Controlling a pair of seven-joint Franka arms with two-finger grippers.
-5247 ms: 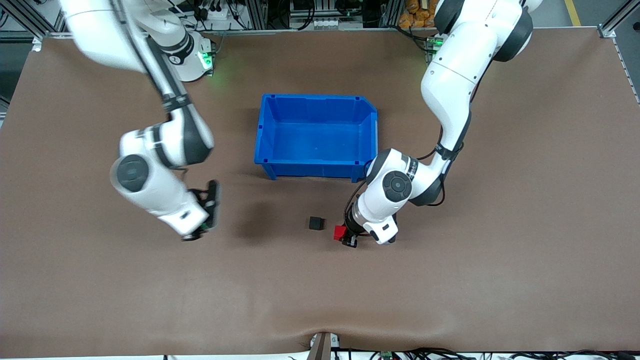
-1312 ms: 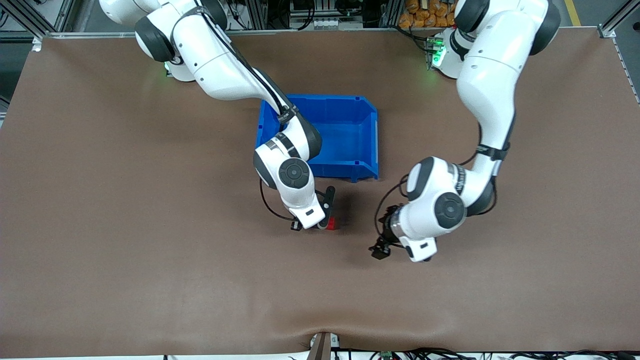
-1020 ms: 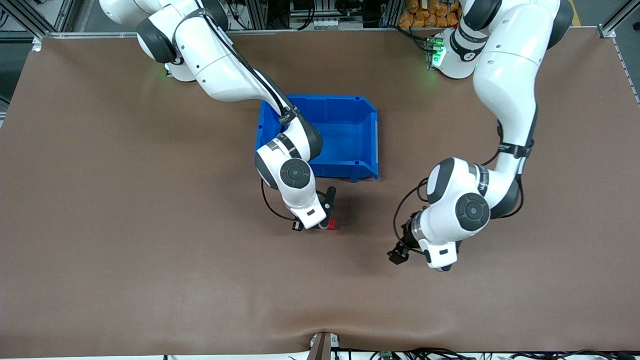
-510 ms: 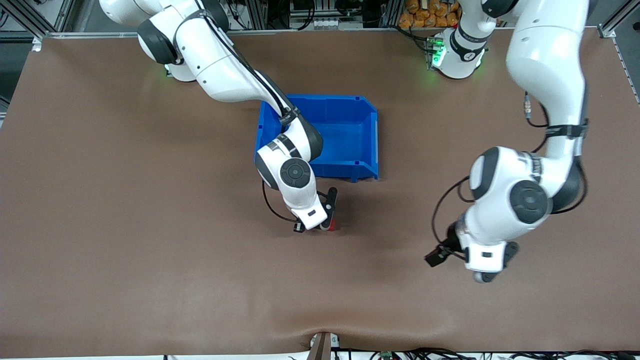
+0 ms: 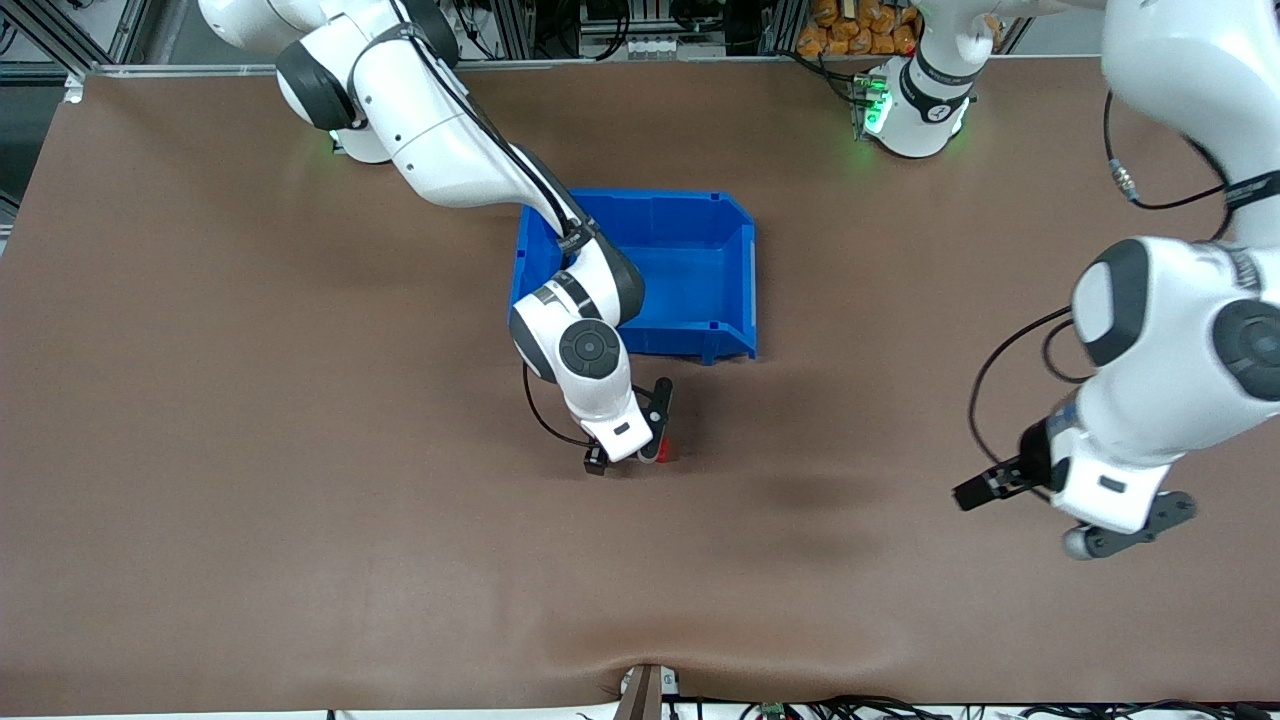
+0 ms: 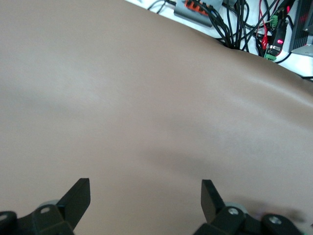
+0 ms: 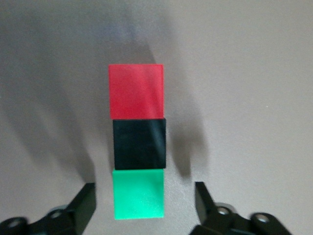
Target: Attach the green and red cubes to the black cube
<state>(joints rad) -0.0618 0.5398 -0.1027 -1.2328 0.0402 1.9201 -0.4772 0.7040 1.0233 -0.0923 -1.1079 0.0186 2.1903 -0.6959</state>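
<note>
In the right wrist view the red cube (image 7: 136, 91), the black cube (image 7: 139, 144) and the green cube (image 7: 139, 194) lie on the table in one straight row, touching, with black in the middle. My right gripper (image 7: 144, 200) is open just over the green cube, one finger on each side and both clear of it. In the front view only a bit of the red cube (image 5: 666, 456) shows beside the right gripper (image 5: 640, 452); the hand hides the black and green cubes. My left gripper (image 5: 985, 490) is open and empty over bare table at the left arm's end; the left wrist view (image 6: 145, 196) shows no cubes.
A blue bin (image 5: 680, 340) stands just farther from the front camera than the cubes, with the right arm reaching across it. Cables and electronics (image 6: 244, 24) lie past the table's edge in the left wrist view.
My left arm has swung away from the cubes toward its own end of the table, gripper empty. My right gripper has stayed over the cube row.
</note>
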